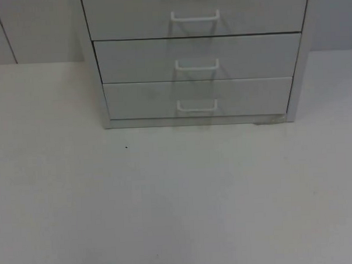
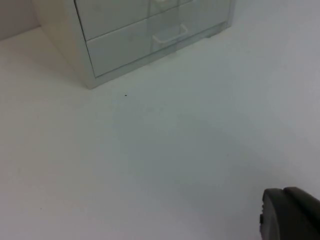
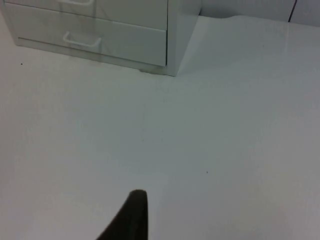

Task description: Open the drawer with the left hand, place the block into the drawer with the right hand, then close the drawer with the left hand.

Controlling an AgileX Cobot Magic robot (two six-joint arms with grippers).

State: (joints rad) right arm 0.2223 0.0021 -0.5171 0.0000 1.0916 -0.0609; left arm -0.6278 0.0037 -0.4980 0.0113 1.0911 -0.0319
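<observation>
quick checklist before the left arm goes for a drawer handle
1. Drawers shut: ok. All three fronts of the drawer cabinet sit flush.
2. Handles free: ok. The bottom drawer handle, the middle handle and the top handle have nothing in front.
3. Path over the white table to the cabinet: ok.
4. Left gripper fingers open: cannot tell, one fingertip is visible.
5. Right gripper fingers open: cannot tell.
6. Block located: not ok, none on the table in front of the cabinet.
</observation>
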